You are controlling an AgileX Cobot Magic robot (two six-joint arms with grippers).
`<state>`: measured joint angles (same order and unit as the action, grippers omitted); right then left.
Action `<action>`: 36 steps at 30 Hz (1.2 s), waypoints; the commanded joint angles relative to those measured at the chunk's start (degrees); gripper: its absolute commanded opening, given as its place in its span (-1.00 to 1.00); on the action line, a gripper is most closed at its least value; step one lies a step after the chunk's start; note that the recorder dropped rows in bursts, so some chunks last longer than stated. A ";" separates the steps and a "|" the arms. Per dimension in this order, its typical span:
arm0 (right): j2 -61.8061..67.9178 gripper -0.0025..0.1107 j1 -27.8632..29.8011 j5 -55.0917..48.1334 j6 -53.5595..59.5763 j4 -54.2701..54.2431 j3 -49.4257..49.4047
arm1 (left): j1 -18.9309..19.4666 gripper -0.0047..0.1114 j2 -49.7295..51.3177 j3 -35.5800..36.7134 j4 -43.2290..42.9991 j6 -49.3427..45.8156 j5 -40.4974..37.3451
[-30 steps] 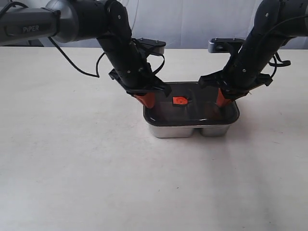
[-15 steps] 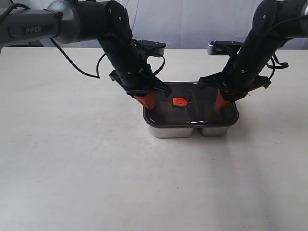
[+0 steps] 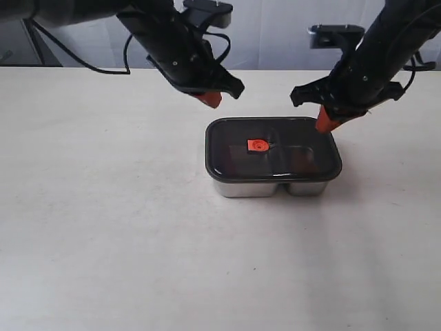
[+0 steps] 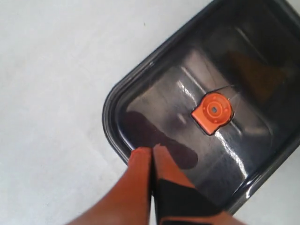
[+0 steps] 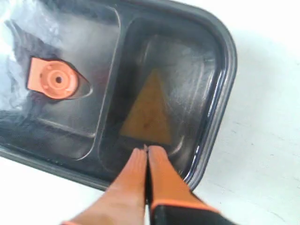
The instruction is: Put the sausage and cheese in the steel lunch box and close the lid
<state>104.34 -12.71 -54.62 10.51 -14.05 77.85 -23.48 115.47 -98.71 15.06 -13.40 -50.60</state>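
Note:
The steel lunch box [image 3: 269, 186] stands mid-table with the dark translucent lid [image 3: 234, 160] lying flat on it, orange-red valve [image 3: 257, 145] at its centre. Through the lid the cheese [image 5: 149, 110] shows as a dim yellow-brown wedge in one compartment. The sausage shows through the lid as a dark reddish-brown long shape. My left gripper [image 3: 210, 101] hangs above and behind the box's left end, shut and empty; in the left wrist view this left gripper [image 4: 151, 150] is over the lid [image 4: 243, 56]. My right gripper [image 3: 322, 127] hovers above the right rear corner, shut and empty, and this right gripper [image 5: 146, 149] is over the lid [image 5: 70, 42].
A pale tabletop [image 3: 103, 227] runs all round the box. A light wall or curtain [image 3: 275, 31] closes the far side. Both black arms reach in from the upper corners of the exterior view.
Both grippers have lifted off the lid's ends and risen up and back. The lid stays flat on the box.

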 commanded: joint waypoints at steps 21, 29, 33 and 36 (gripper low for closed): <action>-32.96 -0.97 0.01 12.70 8.15 -10.00 -24.57 | -0.03 -0.92 -32.42 34.18 1.07 3.07 27.77; -38.62 -0.97 0.01 21.87 14.99 -14.88 -31.30 | -0.03 -0.92 -35.80 46.27 4.84 3.07 32.43; -39.31 -0.97 0.01 25.17 14.99 -14.88 -33.48 | -0.03 -0.92 -35.89 48.60 6.82 3.07 33.65; -39.31 -0.97 0.01 25.70 14.99 -14.88 -33.60 | -0.03 -0.92 -35.89 48.72 6.82 3.07 33.52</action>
<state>65.57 -12.71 -30.50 24.88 -28.59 44.61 -23.48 80.26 -50.45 21.07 -10.60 -18.36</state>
